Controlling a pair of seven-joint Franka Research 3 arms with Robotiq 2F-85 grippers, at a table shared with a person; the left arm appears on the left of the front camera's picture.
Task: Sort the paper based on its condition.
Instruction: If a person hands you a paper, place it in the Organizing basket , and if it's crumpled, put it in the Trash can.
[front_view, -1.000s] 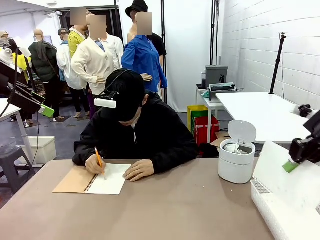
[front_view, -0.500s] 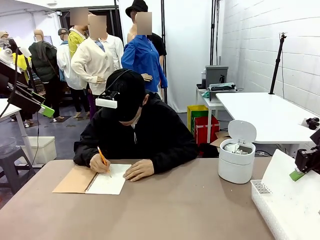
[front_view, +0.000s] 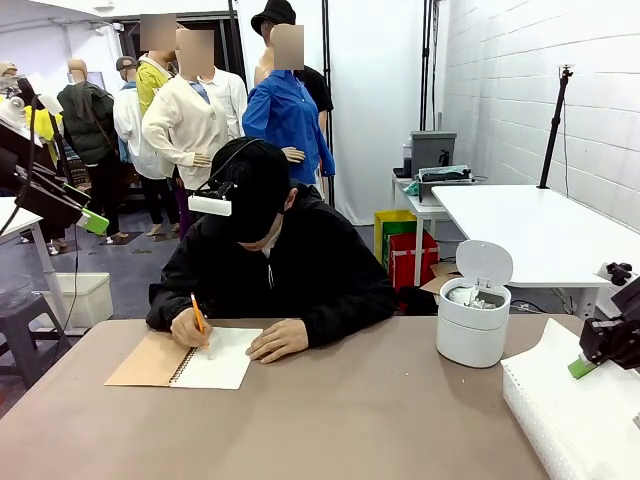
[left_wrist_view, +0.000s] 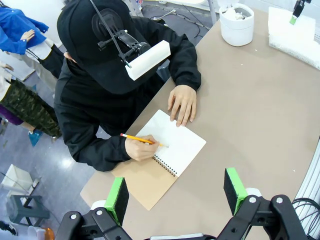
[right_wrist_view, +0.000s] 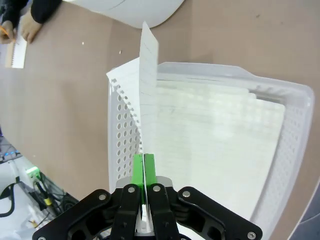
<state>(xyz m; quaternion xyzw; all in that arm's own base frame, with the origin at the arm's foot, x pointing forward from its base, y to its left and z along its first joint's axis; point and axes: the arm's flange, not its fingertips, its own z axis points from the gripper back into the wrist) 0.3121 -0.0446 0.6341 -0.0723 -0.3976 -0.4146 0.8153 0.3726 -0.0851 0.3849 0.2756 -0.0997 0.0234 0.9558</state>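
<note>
Sheet: smooth lined sheet (right_wrist_view: 148, 75), clamped by one edge and held over the basket at the table's right end.
Right pincer: (right_wrist_view: 144, 161) pads pressed together on the sheet's edge.
Basket: white, perforated walls (right_wrist_view: 118, 150), on the table just right of the bin.
Stack: flat lined sheets (right_wrist_view: 215, 130) lying inside the basket; number not readable.
Bin: white, round (front_view: 470, 340), lid tipped up, white crumpled wads (front_view: 470, 295) inside; how many, cannot tell.
Left pincer: (left_wrist_view: 175, 177) jaws wide apart, holding nothing, high over the table's left end above the notebook.
Notebook: (left_wrist_view: 172, 155) open, brown cover folded out; a person's hand (left_wrist_view: 137, 148) puts a pencil (left_wrist_view: 139, 140) to the page, the other hand (left_wrist_view: 182, 102) flat on its right edge.
Surface: matte brown tabletop (front_view: 350, 420).
Room: white brick wall (front_view: 540, 60) to the right, a white table (front_view: 530, 220) beyond the bin.
Count: one held sheet, one stack, one basket, one bin, one notebook, one pencil, one seated person, two pincers.
</note>
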